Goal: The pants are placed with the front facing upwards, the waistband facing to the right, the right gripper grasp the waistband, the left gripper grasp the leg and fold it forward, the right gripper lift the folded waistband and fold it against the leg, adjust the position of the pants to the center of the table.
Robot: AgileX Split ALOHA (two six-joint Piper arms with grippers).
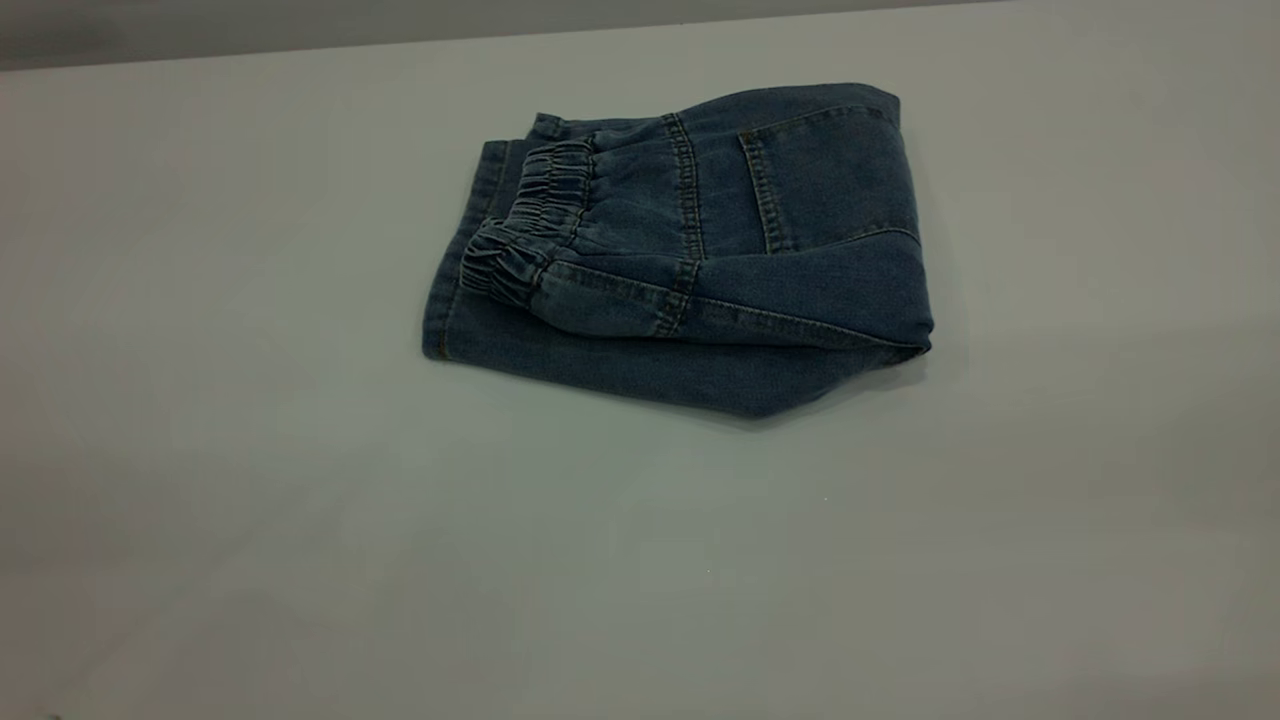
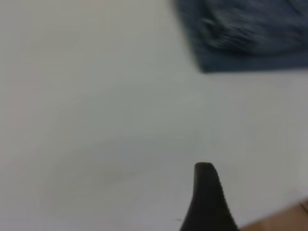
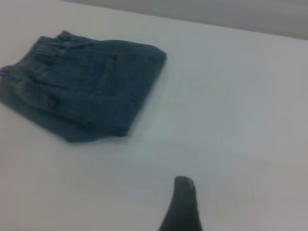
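Pants (image 1: 700, 270) of blue denim lie folded into a compact bundle on the white table (image 1: 250, 500), slightly toward its far side in the exterior view. Waistband (image 1: 525, 225), gathered and puckered, rests on top at the bundle's left end, with a square back pocket (image 1: 830, 180) and tan stitching facing up; no label or writing is legible. Left tool (image 2: 208, 202) and right tool (image 3: 180, 207) each show one dark fingertip above bare table, apart from the pants; their opening cannot be told.
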